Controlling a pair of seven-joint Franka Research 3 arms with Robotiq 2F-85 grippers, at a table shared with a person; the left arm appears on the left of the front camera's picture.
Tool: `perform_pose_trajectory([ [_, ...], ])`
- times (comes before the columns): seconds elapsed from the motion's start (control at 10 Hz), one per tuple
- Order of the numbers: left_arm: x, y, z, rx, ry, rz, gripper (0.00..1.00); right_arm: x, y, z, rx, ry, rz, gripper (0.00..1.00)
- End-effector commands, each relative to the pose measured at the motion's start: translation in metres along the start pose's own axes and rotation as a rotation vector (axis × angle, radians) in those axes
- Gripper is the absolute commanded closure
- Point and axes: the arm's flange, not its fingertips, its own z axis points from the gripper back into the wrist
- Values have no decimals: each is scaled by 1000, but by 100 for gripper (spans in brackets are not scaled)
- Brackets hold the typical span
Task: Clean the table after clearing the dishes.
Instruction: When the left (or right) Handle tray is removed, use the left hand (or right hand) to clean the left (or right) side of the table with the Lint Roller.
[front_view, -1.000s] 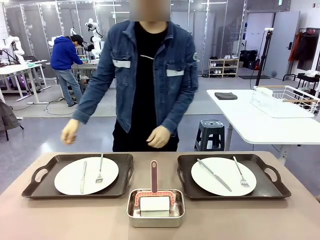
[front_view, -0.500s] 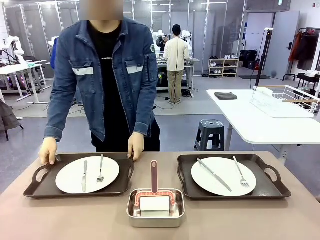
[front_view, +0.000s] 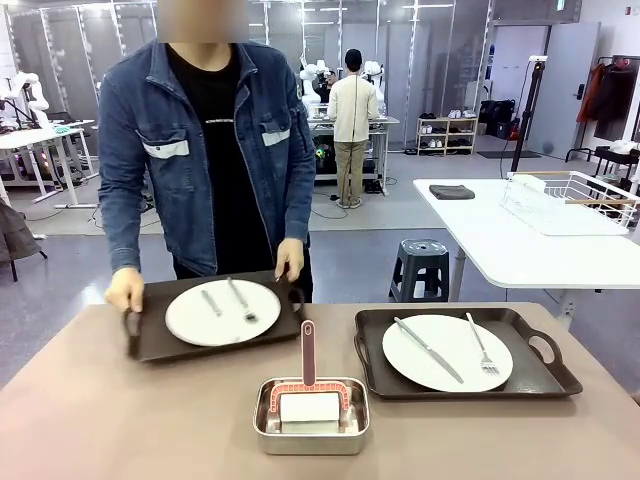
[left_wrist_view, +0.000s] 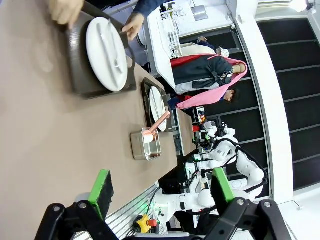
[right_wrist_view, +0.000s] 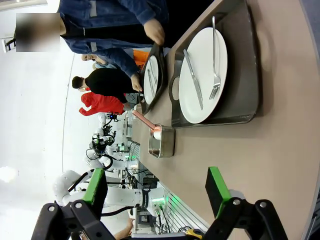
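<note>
The person (front_view: 210, 150) has just lifted the left tray (front_view: 150, 345) and plate (front_view: 190, 320) off the table's (front_view: 100, 430) far left edge; the right tray (front_view: 545, 378) still lies by its right edge. Clearing looks half done; left gripper (left_wrist_view: 162, 189) and right gripper (right_wrist_view: 155, 191) wait, fingers apart

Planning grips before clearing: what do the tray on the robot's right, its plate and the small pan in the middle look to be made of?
Tray: dark brown, matte with a faint sheen and moulded cut-out handles, so likely plastic. Plate: plain white, smooth and slightly glossy. It could be ceramic or melamine; the look leaves it open. Pan: silver with a reflective rolled rim, so it looks like stainless steel.
</note>
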Motion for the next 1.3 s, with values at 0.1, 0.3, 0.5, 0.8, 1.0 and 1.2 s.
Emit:
perform_pose_trajectory([
  [0.1,-2,0,3,-3,-5,-6,0,0,2,1,1,-3,-4,0],
  [0.3,-2,0,3,-3,-5,-6,0,0,2,1,1,-3,-4,0],
  [0.5,-2,0,3,-3,-5,-6,0,0,2,1,1,-3,-4,0],
  [0.8,-2,0,3,-3,-5,-6,0,0,2,1,1,-3,-4,0],
  [1.0,-2,0,3,-3,-5,-6,0,0,2,1,1,-3,-4,0],
  [1.2,-2,0,3,-3,-5,-6,0,0,2,1,1,-3,-4,0],
])
